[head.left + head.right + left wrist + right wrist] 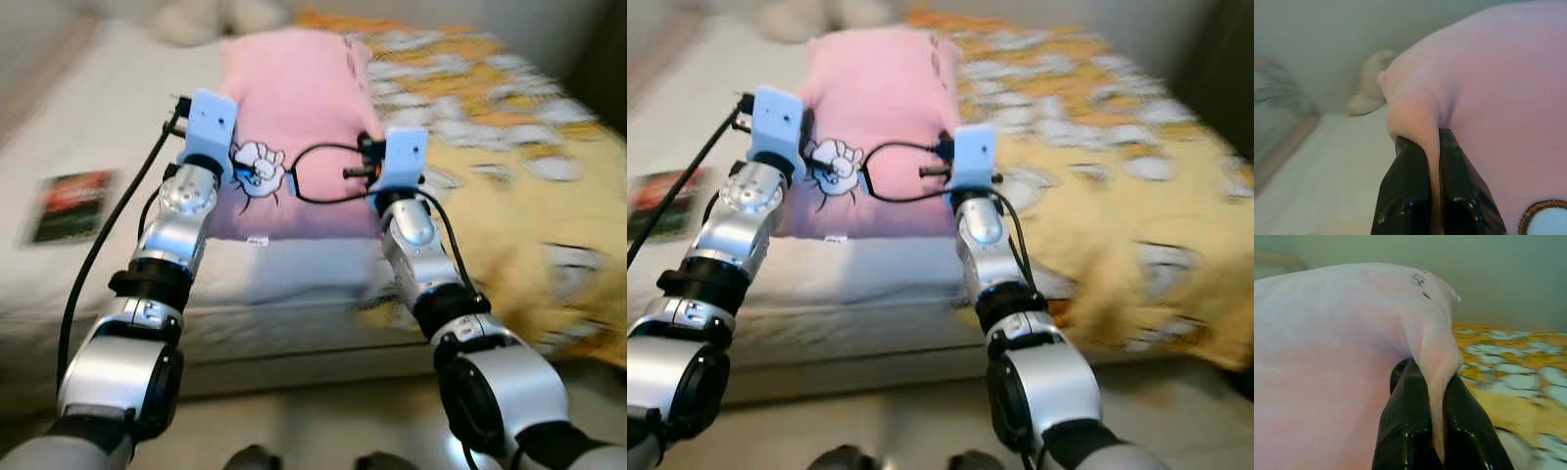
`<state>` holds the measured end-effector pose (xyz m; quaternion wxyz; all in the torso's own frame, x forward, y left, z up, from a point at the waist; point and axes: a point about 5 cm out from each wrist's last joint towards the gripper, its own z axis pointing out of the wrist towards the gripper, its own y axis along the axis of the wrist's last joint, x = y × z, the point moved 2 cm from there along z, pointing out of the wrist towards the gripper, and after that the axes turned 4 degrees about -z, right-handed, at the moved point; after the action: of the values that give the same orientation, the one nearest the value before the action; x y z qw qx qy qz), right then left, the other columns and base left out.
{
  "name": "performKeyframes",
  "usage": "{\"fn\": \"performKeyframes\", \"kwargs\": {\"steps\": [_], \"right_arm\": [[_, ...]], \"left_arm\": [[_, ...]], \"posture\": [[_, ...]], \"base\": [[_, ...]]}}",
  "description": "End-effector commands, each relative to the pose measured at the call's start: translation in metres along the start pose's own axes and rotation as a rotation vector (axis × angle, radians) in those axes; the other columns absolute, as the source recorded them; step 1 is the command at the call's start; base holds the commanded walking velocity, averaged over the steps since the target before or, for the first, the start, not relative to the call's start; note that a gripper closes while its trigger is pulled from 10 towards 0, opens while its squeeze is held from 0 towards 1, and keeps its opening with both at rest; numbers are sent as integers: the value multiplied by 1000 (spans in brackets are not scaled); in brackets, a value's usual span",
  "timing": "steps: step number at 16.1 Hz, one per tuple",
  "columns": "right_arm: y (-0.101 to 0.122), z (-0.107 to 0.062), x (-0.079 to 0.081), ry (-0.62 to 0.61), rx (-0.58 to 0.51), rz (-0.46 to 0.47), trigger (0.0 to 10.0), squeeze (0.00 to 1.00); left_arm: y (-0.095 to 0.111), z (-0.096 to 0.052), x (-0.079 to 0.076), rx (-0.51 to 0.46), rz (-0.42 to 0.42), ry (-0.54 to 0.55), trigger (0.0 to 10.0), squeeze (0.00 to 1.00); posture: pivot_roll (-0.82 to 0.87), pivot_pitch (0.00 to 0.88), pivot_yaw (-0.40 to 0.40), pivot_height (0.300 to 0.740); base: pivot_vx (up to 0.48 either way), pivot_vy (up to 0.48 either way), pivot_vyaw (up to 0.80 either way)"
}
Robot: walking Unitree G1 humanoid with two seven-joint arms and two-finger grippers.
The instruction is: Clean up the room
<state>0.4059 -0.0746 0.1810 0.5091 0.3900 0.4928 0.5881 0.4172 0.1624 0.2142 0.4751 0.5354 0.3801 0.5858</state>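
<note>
A pink pillow (294,117) with a white cartoon print on its face is held up over the bed (108,127), roughly midway across the mattress, its near end short of the bed's front edge. Both arms reach out over that front edge and grip the pillow about midway along its length from either side.

The left gripper (1432,161) has its two black fingers (1405,196) pressed almost together, with a pinched fold of the pillow's pink fabric squeezed between them at the pillow's left side. The right gripper (1432,401) is likewise nearly closed, its fingers (1405,426) clamping a ridge of the pink cover at the pillow's right side. In the head views each wrist carries a pale blue camera block, and a black cable loops between the two across the pillow's printed face.

To the right of the pillow, a yellow-orange blanket (509,147) with white patches covers the right half of the bed and hangs over its front edge. The pillow's right side is held up just beside this blanket. On the bare white sheet near the bed's left edge lies a flat dark book or magazine (71,204), well apart from the pillow. At the head end, beyond the pillow, a pale cream soft thing (1369,85) rests near the wall; it is too blurred to identify.
</note>
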Motion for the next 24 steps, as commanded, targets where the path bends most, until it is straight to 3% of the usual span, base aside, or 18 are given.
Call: {"fn": "performKeyframes", "kwargs": {"steps": [1, 10, 11, 13, 24], "right_arm": [[1, -1, -24, -68, -8, -3, 10000, 145], [0, -2, -22, -65, -7, 1, 10000, 122], [0, -2, -22, -64, -6, 1, 10000, 114], [0, -2, -20, -62, -9, -1, 10000, 114], [-2, -4, -12, -36, -11, -8, 10000, 110]], "left_arm": [[6, 1, 16, -17, -3, 72, 10000, 0], [5, 1, 26, -17, 26, 114, 10000, 0], [5, 1, 27, -15, 73, 128, 10000, 0], [7, 2, 25, -24, 10, 83, 10000, 0], [7, 4, 36, -20, 29, 119, 10000, 0]], "posture": [[-34, 0, -15, 740], [-36, 0, -13, 740], [-36, 0, -13, 740], [-35, 0, -10, 740], [-34, 0, -15, 740]], "base": [[0, 480, 650], [0, 480, 475], [0, 0, 0], [212, 0, 0], [445, 0, -123]]}}
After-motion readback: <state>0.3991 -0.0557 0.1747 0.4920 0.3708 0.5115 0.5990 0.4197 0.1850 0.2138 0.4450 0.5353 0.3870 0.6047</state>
